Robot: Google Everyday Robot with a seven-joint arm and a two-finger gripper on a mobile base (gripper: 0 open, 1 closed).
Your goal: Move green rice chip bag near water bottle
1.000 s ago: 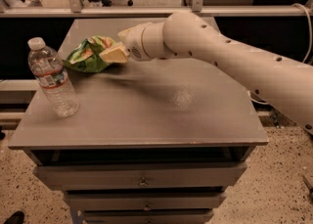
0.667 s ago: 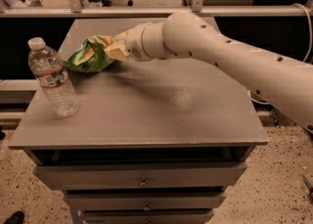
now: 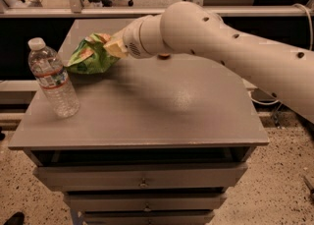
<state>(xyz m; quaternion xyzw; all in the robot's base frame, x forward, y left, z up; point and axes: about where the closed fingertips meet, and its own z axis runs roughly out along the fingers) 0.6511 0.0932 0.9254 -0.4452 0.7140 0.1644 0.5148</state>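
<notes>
Arm [image 3: 221, 47] comes in over the right edge of the bench [image 3: 162, 116] and runs across towards the back-left corner; big, off-white and tube-shaped, with little dark holes along it. The end effector [image 3: 114, 48] sits at its tip, over the back-left part of the bench; it's clamped on the right end of the green rice chip bag [image 3: 88, 54]. The bag is crinkled and shiny, green with orange-tan patches; it sticks out leftwards from the grip, with a dark shadow on the bench under it; can't tell if the low edge touches the top or not.

The water bottle [image 3: 51, 79] stands upright near the left edge, about halfway between the back and front corners; clear ribbed plastic, white cap, label band around the middle. The bag is behind it and a bit to the right; its left tip shows just beside the bottle's shoulder, and I can't tell if they touch.

A small orange bit [image 3: 164, 56] peeks out under the arm near the back edge; mostly hidden. Drawers [image 3: 142, 177] run below the front edge.
</notes>
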